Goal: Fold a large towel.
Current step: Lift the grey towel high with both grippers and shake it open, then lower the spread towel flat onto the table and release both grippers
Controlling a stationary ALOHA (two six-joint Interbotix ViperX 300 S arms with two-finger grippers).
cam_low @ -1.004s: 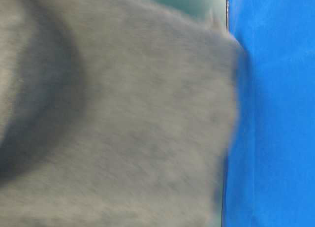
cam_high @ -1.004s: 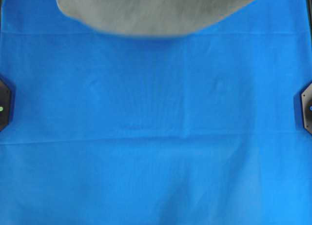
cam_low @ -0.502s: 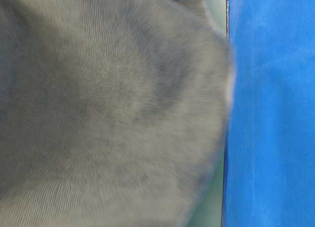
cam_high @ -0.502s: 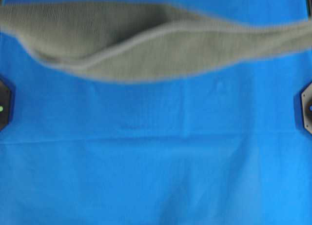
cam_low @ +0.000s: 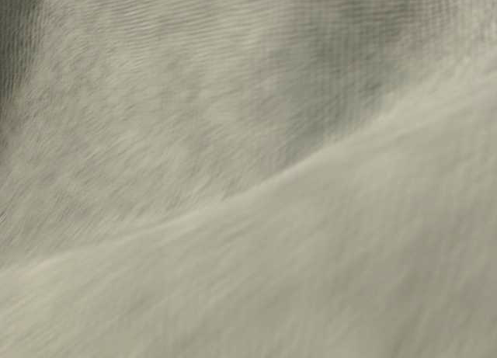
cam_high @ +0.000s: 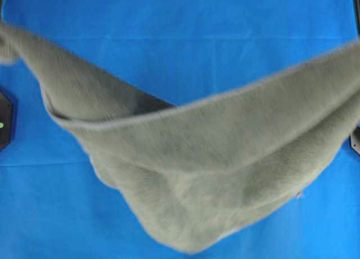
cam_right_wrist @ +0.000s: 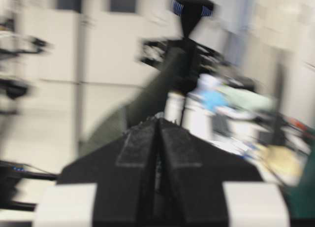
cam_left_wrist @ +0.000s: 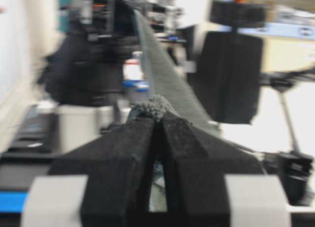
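Overhead exterior view: the grey-green terry cloth towel (cam_high: 197, 158) is hanging slung above the bright blue sheet (cam_high: 180, 23) covering the surface, its pale hemmed edge sagging between both upper sides. The left claw (cam_left_wrist: 158, 119) is pinching a bunched bit of that towel. The right claw (cam_right_wrist: 157, 123) is pressing together on dark cloth stretching away.
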